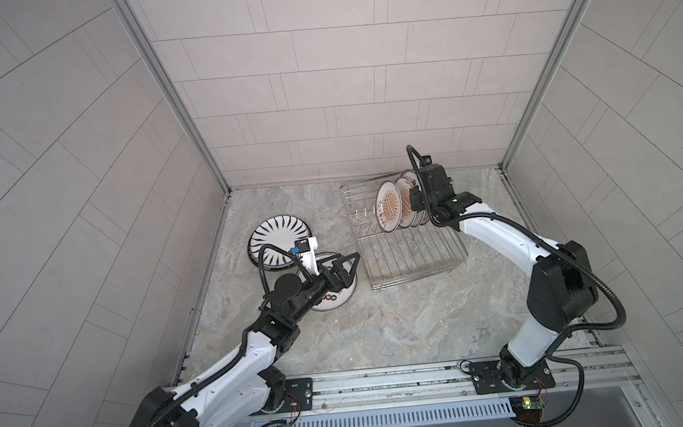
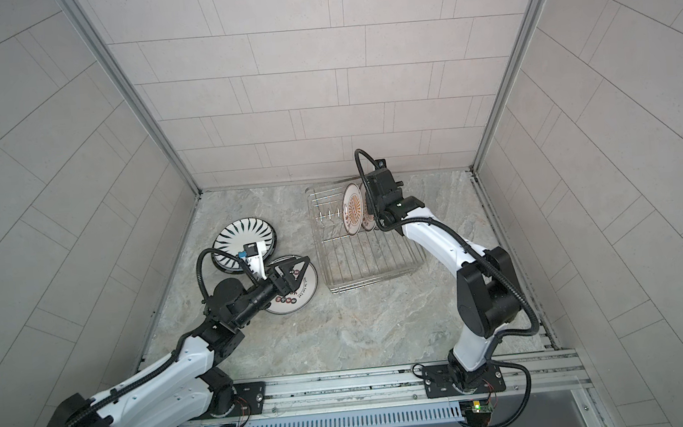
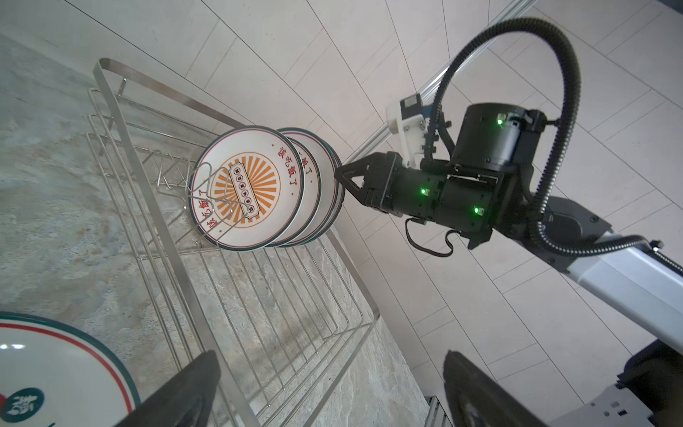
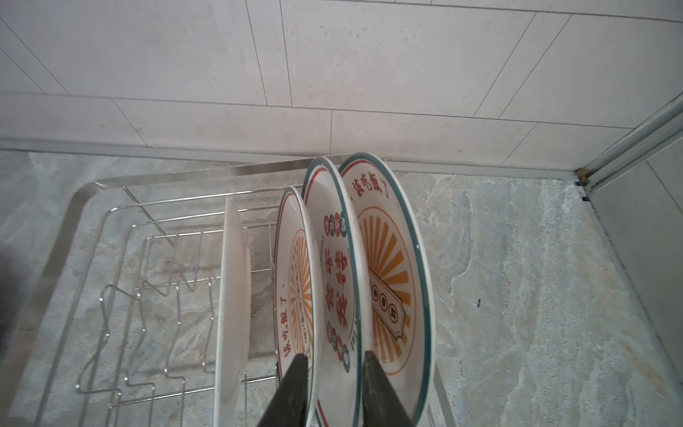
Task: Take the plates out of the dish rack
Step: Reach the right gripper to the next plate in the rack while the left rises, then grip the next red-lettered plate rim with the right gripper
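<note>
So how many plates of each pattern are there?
Round white ceramic plate, orange sunburst: 3
Round white ceramic plate, big red characters: 2
Round white ceramic plate, black radial stripes: 1
Total: 6 plates

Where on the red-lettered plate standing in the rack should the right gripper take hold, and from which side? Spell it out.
Take the red-lettered plate by its top rim, from above. It stands on edge in the dish rack, with sunburst plates close on both faces, so only the rim is free. The fingers of the right gripper straddle that rim, one in each gap.
</note>
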Tool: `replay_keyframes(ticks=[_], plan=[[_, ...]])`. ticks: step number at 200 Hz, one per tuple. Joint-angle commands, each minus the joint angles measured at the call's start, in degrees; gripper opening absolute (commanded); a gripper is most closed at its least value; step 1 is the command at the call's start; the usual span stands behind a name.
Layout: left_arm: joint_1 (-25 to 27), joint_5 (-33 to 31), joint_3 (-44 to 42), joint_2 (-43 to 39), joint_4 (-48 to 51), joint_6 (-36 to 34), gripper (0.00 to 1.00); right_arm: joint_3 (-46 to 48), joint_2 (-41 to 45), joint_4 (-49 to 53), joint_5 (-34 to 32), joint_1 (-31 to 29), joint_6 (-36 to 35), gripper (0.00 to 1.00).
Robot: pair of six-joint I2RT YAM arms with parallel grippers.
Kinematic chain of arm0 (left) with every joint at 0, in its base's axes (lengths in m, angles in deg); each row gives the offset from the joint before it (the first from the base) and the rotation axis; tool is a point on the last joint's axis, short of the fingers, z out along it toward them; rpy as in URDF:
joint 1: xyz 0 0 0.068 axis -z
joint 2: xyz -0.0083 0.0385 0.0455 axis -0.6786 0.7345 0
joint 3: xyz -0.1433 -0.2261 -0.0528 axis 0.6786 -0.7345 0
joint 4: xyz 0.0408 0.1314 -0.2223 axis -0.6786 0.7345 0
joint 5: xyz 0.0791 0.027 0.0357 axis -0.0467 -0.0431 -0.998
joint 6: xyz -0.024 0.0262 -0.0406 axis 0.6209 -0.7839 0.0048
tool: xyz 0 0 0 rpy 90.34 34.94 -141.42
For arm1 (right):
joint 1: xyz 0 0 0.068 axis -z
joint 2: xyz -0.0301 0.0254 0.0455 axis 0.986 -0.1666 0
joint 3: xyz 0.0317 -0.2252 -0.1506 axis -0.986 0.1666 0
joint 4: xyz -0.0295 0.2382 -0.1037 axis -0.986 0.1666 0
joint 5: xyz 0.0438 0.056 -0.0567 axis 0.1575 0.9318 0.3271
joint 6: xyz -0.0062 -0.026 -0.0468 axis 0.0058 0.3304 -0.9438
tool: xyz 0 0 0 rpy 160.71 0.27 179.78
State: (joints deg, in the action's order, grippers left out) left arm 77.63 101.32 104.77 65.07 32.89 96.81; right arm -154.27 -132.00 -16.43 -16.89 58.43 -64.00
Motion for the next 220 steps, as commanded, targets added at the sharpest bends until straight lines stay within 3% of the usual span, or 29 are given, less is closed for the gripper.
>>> replay_keyframes(ticks=[1,105,220], plan=[[1.35,0.52,1.68,1.36,-2.43,-2.39,1.0,-2.07,-1.32,3.67,-5.38,-0.08,-0.97,0.22],[2.62,-0.2,1.13,0.68,-2.57,-2.85,1.0,-6.76,-9.68,4.3,-6.5,-0.06,-2.01,0.16],[2.63,-3.79,-1.82,-7.38,1.87,-5.16,1.0,-2.54,-6.95,0.49,-10.75,-1.05,-1.58,0.11]])
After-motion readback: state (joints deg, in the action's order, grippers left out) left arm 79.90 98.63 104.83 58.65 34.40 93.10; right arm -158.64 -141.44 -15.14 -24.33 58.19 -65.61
